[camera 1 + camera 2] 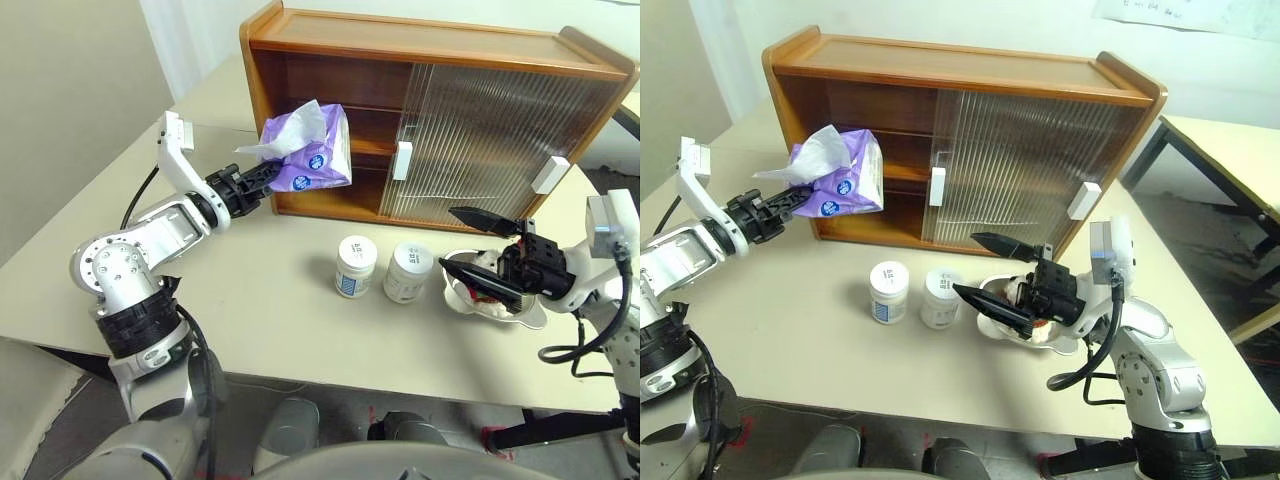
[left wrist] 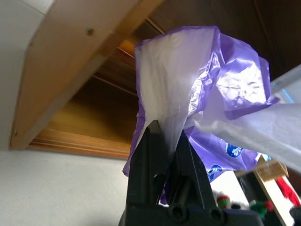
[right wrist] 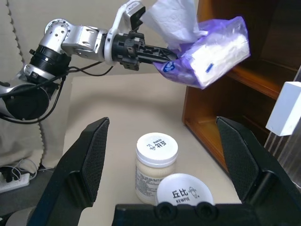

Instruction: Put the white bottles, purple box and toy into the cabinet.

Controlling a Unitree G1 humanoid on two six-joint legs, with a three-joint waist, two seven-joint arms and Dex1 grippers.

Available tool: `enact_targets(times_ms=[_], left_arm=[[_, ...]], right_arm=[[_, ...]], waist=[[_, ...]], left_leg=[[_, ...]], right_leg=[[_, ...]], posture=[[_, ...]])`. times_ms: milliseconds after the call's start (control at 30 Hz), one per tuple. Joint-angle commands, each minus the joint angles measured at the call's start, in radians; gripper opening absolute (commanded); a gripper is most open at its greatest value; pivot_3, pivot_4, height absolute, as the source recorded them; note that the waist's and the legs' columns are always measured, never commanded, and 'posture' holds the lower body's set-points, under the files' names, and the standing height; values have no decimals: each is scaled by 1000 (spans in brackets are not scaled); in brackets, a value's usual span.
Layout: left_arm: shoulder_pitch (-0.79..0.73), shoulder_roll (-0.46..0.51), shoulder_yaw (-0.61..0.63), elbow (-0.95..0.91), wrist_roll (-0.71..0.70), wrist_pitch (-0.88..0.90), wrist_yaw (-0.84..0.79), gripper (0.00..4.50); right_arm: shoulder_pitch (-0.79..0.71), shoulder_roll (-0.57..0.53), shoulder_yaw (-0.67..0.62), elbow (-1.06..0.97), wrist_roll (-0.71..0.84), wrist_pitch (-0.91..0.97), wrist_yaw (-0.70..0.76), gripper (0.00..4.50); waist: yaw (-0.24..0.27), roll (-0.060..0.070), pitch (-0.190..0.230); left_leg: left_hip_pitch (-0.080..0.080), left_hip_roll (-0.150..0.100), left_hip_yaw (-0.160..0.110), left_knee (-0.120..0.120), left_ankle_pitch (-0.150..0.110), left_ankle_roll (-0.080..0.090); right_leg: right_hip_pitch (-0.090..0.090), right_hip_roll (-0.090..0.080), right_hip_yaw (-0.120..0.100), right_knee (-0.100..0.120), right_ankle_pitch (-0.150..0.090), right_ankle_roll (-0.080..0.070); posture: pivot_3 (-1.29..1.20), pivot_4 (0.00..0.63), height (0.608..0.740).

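Lavender purple box (image 1: 318, 152), tissue poking out, pinched by left tool (image 1: 268, 176); right tool (image 1: 478, 248) gapes.

A white bowl (image 1: 530, 318) rests on the beige table (image 1: 260, 320).

purple box (image 1: 312, 150): held aloft at cabinet (image 1: 330, 120) opening | white bottles (image 1: 380, 268): upright on table
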Motion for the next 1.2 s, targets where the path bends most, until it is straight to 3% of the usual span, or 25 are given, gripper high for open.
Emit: enact_targets(times_ms=[33,233,400,933,1200], left_arm=[[-37,-27,4,-33,-24,2,65,10],[-130,-136,22,-32,-82,-45,197,10],[-163,-162,2,2,-99,-84,252,10],[-205,-136,-136,204,20,-256,197,10],[-238,-134,-175,274,79,-319,167,10]], right_arm=[[-4,4,16,7,-15,-13,3,4500],[2,10,25,7,-19,-14,1,4500],[3,18,27,1,-23,-17,-5,4500],[59,45,32,-32,-35,-56,-40,4500],[65,48,35,-32,-39,-70,-47,4500]], waist=[[7,-1,1],[27,-3,3],[30,-2,4],[19,-2,7],[-11,-2,7]], left_leg=[[0,0,0,0,0,0],[0,0,0,0,0,0],[0,0,1,1,-1,0],[-1,0,1,1,-2,2],[-1,-1,1,2,-3,3]], right_leg=[[0,0,0,0,0,0],[0,0,0,0,0,0],[0,0,0,0,1,-1],[0,0,0,0,1,-1],[0,0,1,-1,0,0]], posture=[[226,16,740],[221,17,740],[208,19,740],[148,18,740],[135,11,740]])
